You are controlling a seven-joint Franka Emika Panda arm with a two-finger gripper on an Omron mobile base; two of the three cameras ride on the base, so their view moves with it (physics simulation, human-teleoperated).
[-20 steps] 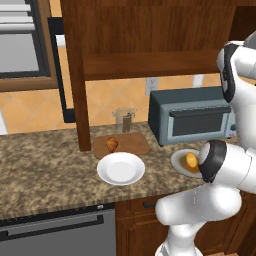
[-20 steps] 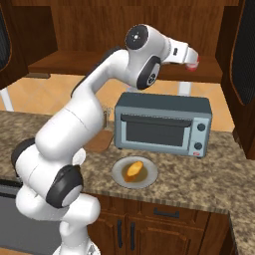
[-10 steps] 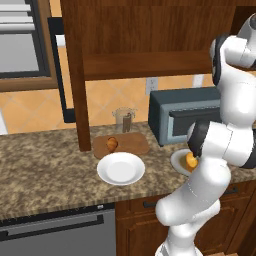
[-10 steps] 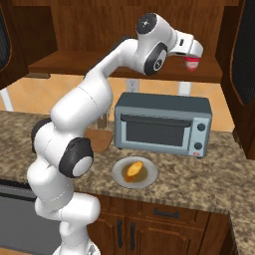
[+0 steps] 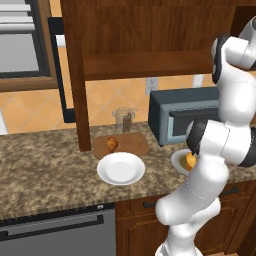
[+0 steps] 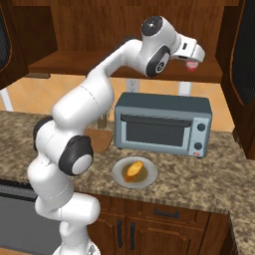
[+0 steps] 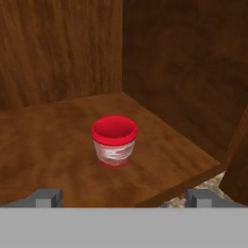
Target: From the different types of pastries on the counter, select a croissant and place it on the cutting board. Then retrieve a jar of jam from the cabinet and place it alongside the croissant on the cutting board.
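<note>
The jar of jam (image 7: 114, 140), pale with a red lid, stands upright on the shelf (image 7: 53, 164) of the dark wooden cabinet (image 5: 145, 35), near its inner corner. My gripper (image 7: 124, 197) is open just short of the jar, its two fingertips (image 7: 48, 196) spread wider than the jar and apart from it. From the right base view the gripper (image 6: 192, 59) hangs at the shelf with the jar (image 6: 191, 66) right at its tip. The croissant (image 5: 112, 144) lies on the cutting board (image 5: 130, 145), by the cabinet's side post on the granite counter (image 5: 45, 170).
A round white plate (image 5: 121, 168) lies in front of the board, and a glass container (image 5: 124, 120) stands behind it. A grey toaster oven (image 6: 162, 124) sits under the shelf. The yellow-orange pastry (image 6: 133, 170) rests on a small plate (image 6: 147, 175) before the oven.
The arm's elbow and upper links have risen and straightened, while the hand has stayed at the shelf close to the jar. The jar, croissant and board have not moved.
</note>
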